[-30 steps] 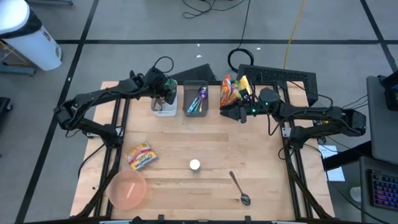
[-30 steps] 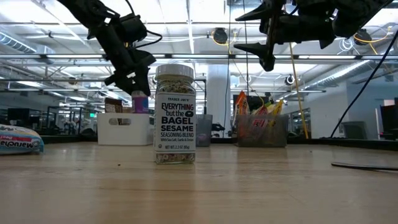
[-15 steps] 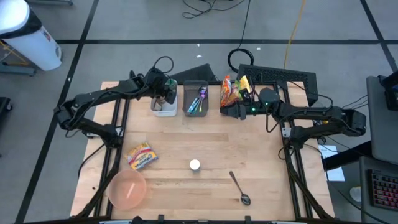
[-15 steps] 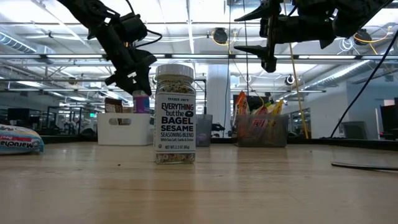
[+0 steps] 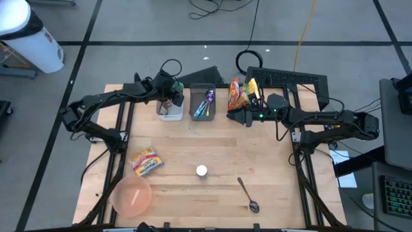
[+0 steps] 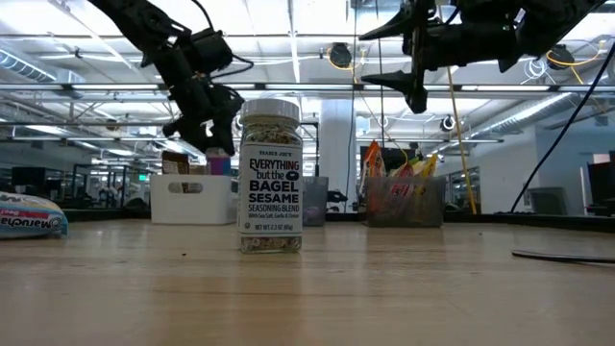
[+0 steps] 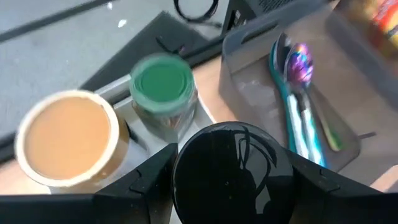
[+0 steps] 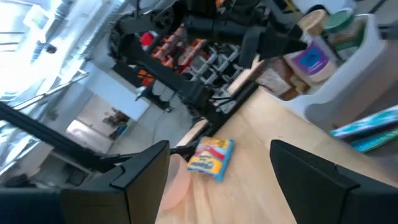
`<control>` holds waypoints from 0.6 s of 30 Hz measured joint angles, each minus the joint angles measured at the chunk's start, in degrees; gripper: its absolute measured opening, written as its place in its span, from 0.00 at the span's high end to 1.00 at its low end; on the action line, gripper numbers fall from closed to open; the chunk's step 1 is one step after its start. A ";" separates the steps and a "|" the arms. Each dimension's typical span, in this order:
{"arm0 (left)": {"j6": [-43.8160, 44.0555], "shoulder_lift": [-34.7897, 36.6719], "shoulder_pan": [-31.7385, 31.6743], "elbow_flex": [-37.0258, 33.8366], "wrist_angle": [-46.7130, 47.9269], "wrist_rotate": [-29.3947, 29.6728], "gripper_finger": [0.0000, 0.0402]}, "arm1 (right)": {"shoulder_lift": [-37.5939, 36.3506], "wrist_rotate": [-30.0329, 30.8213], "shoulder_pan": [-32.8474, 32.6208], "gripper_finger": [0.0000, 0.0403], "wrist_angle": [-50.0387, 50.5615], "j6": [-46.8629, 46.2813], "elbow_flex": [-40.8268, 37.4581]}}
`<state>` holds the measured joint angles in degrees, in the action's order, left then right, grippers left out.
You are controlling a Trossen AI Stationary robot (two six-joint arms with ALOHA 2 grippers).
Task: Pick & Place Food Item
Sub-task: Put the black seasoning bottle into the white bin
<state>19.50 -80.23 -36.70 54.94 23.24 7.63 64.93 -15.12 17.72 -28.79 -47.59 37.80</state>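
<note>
Tabletop [image 5: 212,145]: pale wood, matt. Spoon [image 5: 247,195]: shiny metal. Bowl [image 5: 132,196]: translucent pink plastic. Snack pkt [image 5: 147,161]: glossy wrapper.

The seasoning jar [image 6: 270,176] reads "Trader Joe's Everything but the Bagel Sesame Seasoning Blend".

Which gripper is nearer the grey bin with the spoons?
Left. The left gripper holds a black-lidded jar over the white bin right beside the grey bin; the right gripper, open, hangs by the snack bin, slightly farther off.
</note>
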 joint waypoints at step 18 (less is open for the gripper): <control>6.18 -7.30 2.31 -0.04 -3.56 5.80 0.45 | 0.02 3.33 -0.13 0.33 1.70 0.96 0.00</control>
<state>25.68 -87.53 -34.38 54.89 19.68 13.43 64.95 -11.79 17.58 -27.09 -46.63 37.80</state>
